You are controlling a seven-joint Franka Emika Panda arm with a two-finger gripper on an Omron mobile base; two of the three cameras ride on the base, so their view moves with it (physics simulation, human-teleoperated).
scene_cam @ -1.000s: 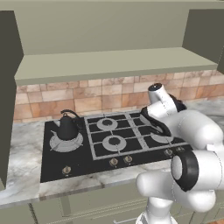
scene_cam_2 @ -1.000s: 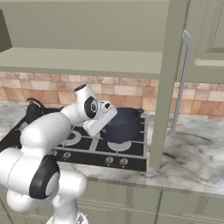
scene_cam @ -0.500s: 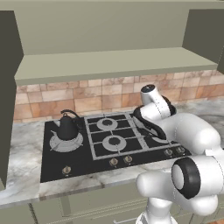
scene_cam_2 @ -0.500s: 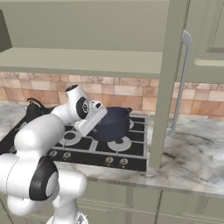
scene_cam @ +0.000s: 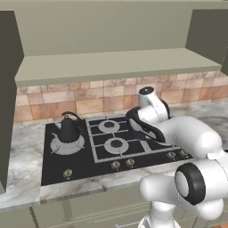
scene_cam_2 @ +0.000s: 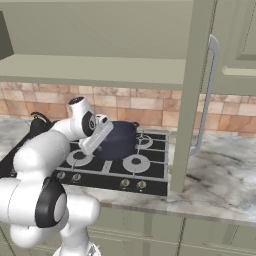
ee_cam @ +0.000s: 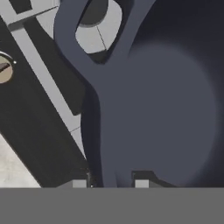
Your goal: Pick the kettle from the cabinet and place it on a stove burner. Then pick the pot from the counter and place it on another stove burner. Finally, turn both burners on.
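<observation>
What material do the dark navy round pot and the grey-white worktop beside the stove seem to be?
Dark navy round pot: probably enamelled or coated metal, with an even matt colour and no shine. Grey-white worktop: looks like polished marble or similar stone, judging by its cloudy veins.

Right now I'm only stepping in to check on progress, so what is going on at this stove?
The white arm's tool is shut on the rim of the navy pot and holds it over the black cooktop, near the burners on its right side. The dark kettle already sits on the large silvery burner at the cooktop's left. The knobs along the front edge have nothing on them.
</observation>
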